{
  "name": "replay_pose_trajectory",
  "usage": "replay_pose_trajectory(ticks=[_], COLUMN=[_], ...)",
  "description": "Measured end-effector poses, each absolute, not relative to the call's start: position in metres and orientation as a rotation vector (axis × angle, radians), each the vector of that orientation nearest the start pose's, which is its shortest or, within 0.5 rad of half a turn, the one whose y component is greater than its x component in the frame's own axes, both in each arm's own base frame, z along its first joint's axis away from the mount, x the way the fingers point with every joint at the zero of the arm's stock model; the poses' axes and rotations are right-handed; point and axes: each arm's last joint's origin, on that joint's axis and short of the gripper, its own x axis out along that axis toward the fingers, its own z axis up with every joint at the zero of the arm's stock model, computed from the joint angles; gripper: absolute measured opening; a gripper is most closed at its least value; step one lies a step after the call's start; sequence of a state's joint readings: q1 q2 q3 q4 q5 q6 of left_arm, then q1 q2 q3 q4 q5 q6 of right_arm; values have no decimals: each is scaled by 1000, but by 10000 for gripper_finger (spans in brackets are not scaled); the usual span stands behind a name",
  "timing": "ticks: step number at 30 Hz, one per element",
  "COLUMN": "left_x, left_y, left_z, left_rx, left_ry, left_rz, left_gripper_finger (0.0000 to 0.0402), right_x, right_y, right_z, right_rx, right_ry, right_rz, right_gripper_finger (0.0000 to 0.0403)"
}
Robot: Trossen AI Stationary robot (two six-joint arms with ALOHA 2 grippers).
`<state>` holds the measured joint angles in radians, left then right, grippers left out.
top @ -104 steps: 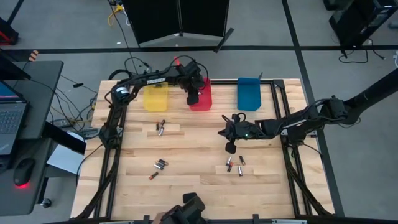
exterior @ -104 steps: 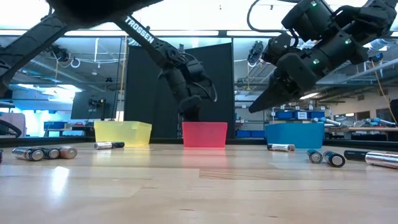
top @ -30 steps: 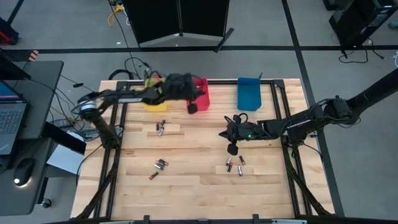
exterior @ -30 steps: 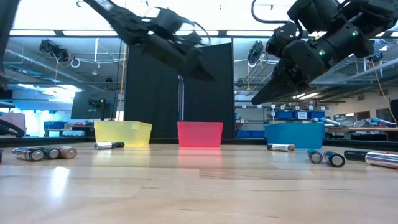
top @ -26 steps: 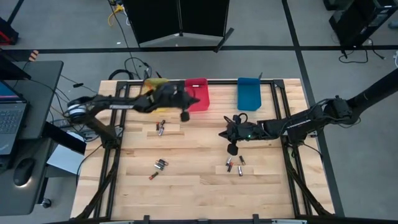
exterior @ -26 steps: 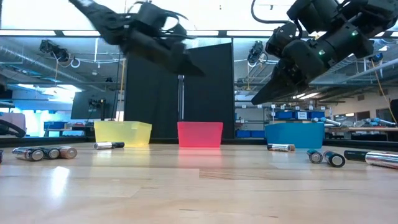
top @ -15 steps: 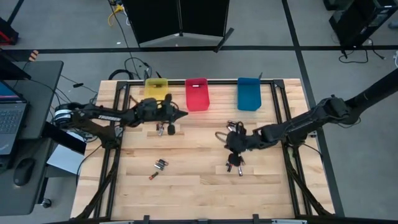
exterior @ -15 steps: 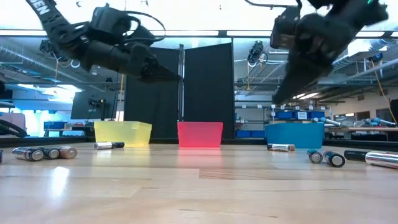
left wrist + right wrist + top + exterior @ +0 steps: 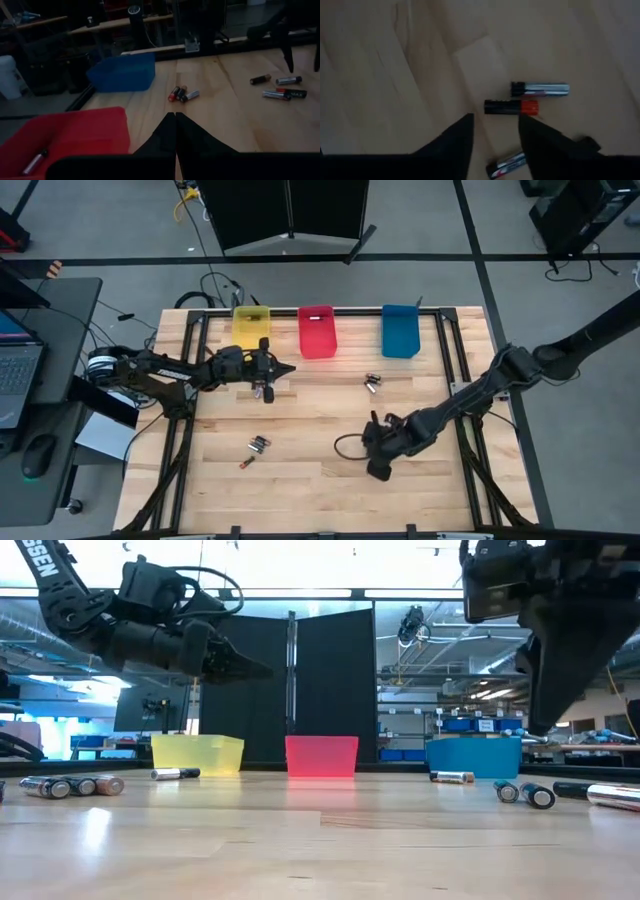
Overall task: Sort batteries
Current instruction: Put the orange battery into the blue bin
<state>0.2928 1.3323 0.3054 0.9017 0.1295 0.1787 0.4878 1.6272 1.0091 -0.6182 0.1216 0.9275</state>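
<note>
Small cylindrical batteries lie loose on the wooden table [image 9: 300, 480]. Four of them lie under my right gripper [image 9: 495, 127], which is open and points down: a silver one [image 9: 540, 89], a black-and-red one [image 9: 511, 107], a third [image 9: 506, 165] low between the fingers and a fourth partly hidden by a finger. That gripper [image 9: 379, 465] hangs above the table's near right part and touches none of them. My left gripper [image 9: 288, 368] is shut on nothing, nearly level above the table in front of the yellow bin [image 9: 250, 328] and the red bin [image 9: 317, 332]. One battery [image 9: 35, 161] lies in the red bin.
A blue bin [image 9: 400, 330] stands at the far edge, with a small battery cluster [image 9: 372, 382] in front of it. More batteries lie at the near left [image 9: 258, 444] and below my left gripper [image 9: 262, 391]. Black rails frame the table.
My left gripper has left the red bin and gone toward the table's left and near edge, rising and levelling out, still shut. My right gripper has swung toward the near edge and tipped from slanting to pointing steeply down over the batteries there.
</note>
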Motion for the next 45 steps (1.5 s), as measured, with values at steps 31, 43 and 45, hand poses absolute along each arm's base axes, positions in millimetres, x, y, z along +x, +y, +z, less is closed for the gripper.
replay_pose_trajectory(ticks=[31, 43, 45], left_x=[224, 224, 224], left_y=[59, 59, 59], left_z=[169, 169, 169], left_rx=[155, 152, 152], left_ry=[142, 141, 141], left_rz=[128, 128, 128], left_gripper_finger=[6, 6, 6], right_x=[290, 285, 286], right_y=[132, 128, 127], right_z=[151, 141, 141], right_rx=[344, 314, 313], right_ry=[1355, 1349, 1347], right_rz=[-339, -342, -345], right_gripper_finger=[378, 372, 371])
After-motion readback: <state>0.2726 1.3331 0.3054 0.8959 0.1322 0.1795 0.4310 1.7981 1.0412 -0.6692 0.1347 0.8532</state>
